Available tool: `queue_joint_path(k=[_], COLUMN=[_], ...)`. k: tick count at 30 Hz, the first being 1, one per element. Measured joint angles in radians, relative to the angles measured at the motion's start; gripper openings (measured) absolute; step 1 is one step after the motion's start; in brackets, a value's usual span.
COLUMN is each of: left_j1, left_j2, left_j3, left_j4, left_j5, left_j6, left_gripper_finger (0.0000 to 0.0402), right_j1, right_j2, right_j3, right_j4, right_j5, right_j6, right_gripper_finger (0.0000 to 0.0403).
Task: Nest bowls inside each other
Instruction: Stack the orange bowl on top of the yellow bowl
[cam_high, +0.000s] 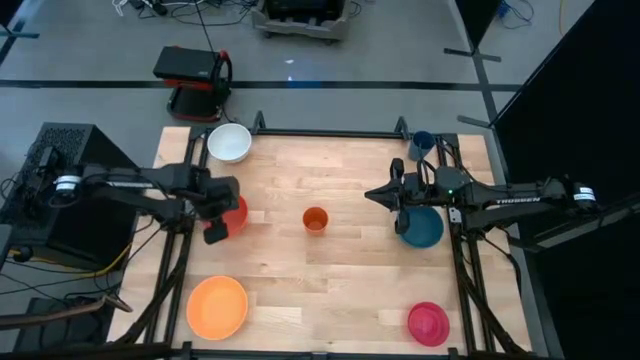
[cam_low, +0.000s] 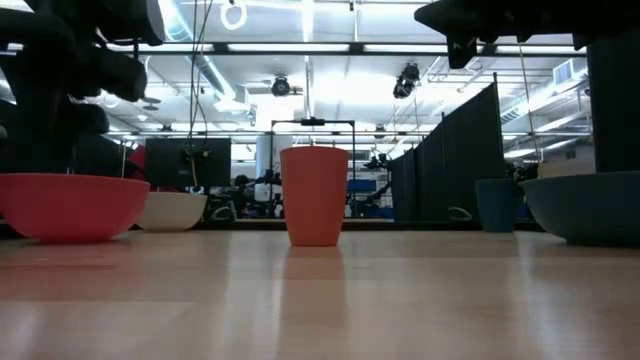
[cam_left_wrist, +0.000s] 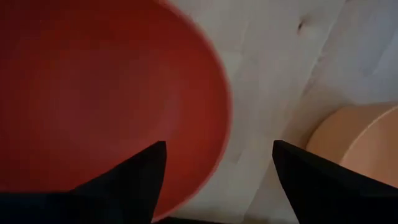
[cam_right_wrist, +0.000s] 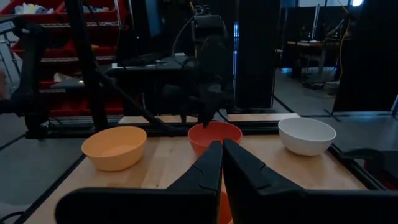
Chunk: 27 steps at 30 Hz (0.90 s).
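Note:
My left gripper (cam_high: 222, 222) (cam_left_wrist: 219, 144) stands open just above the red bowl (cam_high: 236, 212) (cam_left_wrist: 93, 93), pointing steeply down. One finger is over the bowl's inside and the other outside its rim, over the table. The red bowl rests on its base at the table's left. The white bowl (cam_high: 229, 143) sits at the far left, the orange bowl (cam_high: 217, 306) at the near left, the teal-blue bowl (cam_high: 422, 228) at the right and the magenta-pink bowl (cam_high: 428, 323) at the near right. My right gripper (cam_high: 368, 195) (cam_right_wrist: 222, 144) is shut and level, beside the teal-blue bowl, holding nothing.
A small orange cup (cam_high: 315, 220) (cam_low: 314, 195) stands upright in the table's middle. A small dark-blue cup (cam_high: 421, 145) stands at the far right corner. Bare wood lies along the near edge between the orange and magenta-pink bowls.

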Motion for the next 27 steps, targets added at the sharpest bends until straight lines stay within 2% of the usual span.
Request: queue_joint_path(k=[6, 13, 27], left_j1=[-0.057, -0.066, -0.066], left_j2=[0.152, 0.299, 0.357], left_j3=[-0.001, -0.001, 0.0], left_j4=[0.038, 0.04, 0.029], left_j5=[-0.039, -0.116, -0.045], left_j6=[0.001, -0.001, 0.012], left_gripper_finger=[0.0276, 0.026, 0.0055], right_j1=[0.0, 0.0, 0.0], right_j2=[0.0, 0.0, 0.0], right_j3=[0.0, 0.0, 0.0], right_j4=[0.0, 0.001, -0.005], right_j5=[0.003, 0.004, 0.004], right_j6=[0.002, 0.003, 0.003], right_gripper_finger=[0.0, 0.0, 0.0])
